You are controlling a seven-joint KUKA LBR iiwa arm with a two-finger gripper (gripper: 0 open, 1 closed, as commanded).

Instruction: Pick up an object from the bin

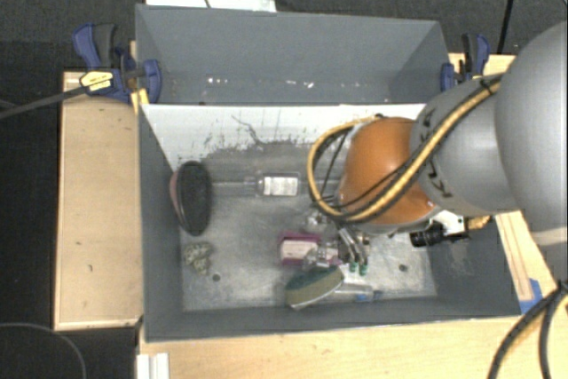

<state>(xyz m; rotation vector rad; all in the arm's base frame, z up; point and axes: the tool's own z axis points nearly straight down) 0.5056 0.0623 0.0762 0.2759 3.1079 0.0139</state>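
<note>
1. Hanging low over the near-right part of the bin (pixel 240 231), the pincer (pixel 349 255) sits beneath the arm's orange wrist cover (pixel 382 169); everything appears to rest on the floor, so I judge the pick not yet made.
2. Whether the pincer is open or closed I cannot tell, nor whether it has hold of anything; cables and wrist crowd it.
3. Nearest to it: a small purple block (pixel 297 246) just to its left, possibly touching; a green-topped oval pad (pixel 312 284) just on its near side.
4. Well apart to the left lie a dark oval brush (pixel 191 195), a clear bottle (pixel 275 185) and a small crumpled lump (pixel 197 256); what seems left is closing on one thing and raising it clear.
</note>
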